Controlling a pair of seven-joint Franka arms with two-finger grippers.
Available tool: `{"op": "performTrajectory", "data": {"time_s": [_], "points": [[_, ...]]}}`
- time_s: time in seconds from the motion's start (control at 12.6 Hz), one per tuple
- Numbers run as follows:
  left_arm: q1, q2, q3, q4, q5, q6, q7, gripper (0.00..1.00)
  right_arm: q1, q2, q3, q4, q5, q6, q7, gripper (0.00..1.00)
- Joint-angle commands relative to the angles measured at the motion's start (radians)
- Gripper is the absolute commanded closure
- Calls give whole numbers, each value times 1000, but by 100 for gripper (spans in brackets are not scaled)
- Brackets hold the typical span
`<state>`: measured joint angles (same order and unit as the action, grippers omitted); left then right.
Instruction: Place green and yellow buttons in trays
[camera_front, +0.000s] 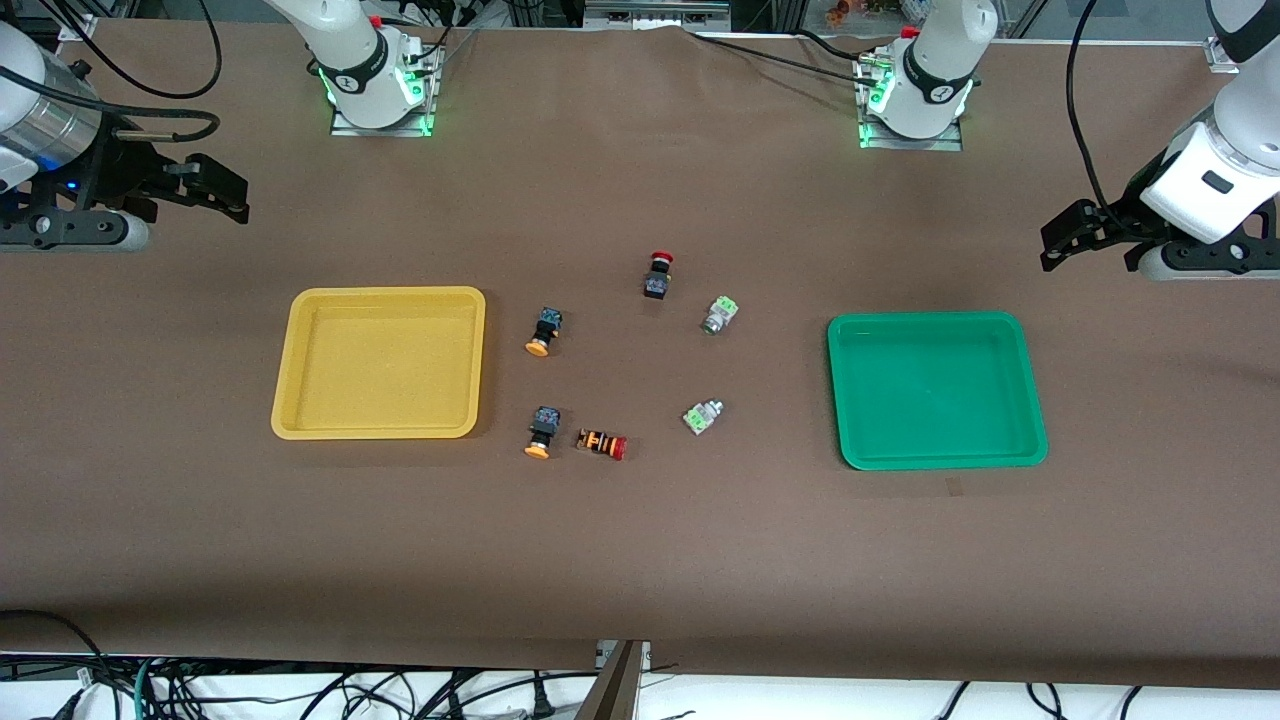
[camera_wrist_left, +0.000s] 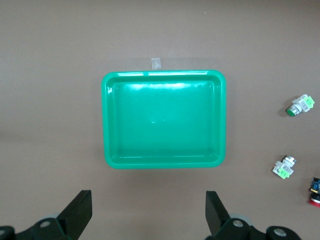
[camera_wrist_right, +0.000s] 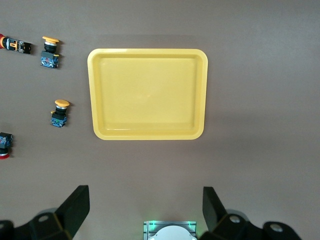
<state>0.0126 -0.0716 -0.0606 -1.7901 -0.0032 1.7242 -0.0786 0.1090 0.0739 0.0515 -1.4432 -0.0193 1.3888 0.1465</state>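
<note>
Brown cloth (camera_front: 640, 560) covered the whole table, and the six switches sat loose in the middle of it, between the two trays.

Nearest the front camera was a yellow button (camera_front: 541, 433) lying on its side, cap pointing toward the camera, with the striped red switch (camera_front: 602, 443) just beside it, not quite touching as far as I could tell. A green button (camera_front: 703, 416) lay a bit farther back, toward the green tray (camera_front: 937, 447). Farther again was the second yellow button (camera_front: 544, 331), near the rim of the yellow tray (camera_front: 380, 431), and the second green button (camera_front: 719, 314) sat about level with it. The black red-capped switch (camera_front: 657, 274) was the farthest one. Both trays had nothing in them: the yellow one was toward the right arm's end, the green one toward the left arm's end.

Both arms were parked out at the table's ends, well away from the buttons. The left gripper (camera_front: 1075, 233) hung over bare cloth, farther from the front camera than the green tray, its fingers (camera_wrist_left: 77, 212) spread wide with nothing between them. The right gripper (camera_front: 215, 187) hung over bare cloth likewise, fingers (camera_wrist_right: 76, 207) also wide apart and holding nothing.
</note>
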Motion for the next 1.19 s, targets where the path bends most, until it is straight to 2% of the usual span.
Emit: {"op": "performTrajectory", "data": {"time_s": [0.0,0.24,0.56,0.71,0.79,0.87,1.11], "points": [[4,-8,-2,0,-17,-29,28,0,-8,-9,7,-11,2,-5,-8,0],[4,-8,-2,0,-17,-37,28,0,-9,9,8,-19,13,31,-10,0],[-8,4,-10,1,-32,-102,25,0,27,145,19,-106,19,159,8,0],[-45,41,-63,3,-43,-114,16,0,64,217,50,-123,39,260,130,0],[-63,109,-97,14,-40,-104,13,0,79,246,72,-141,39,310,212,0],[-85,212,-126,102,-41,-88,13,0,87,273,100,-178,39,379,281,0],[-184,532,-137,402,-43,-58,11,0,112,320,189,-327,41,638,529,0]]}}
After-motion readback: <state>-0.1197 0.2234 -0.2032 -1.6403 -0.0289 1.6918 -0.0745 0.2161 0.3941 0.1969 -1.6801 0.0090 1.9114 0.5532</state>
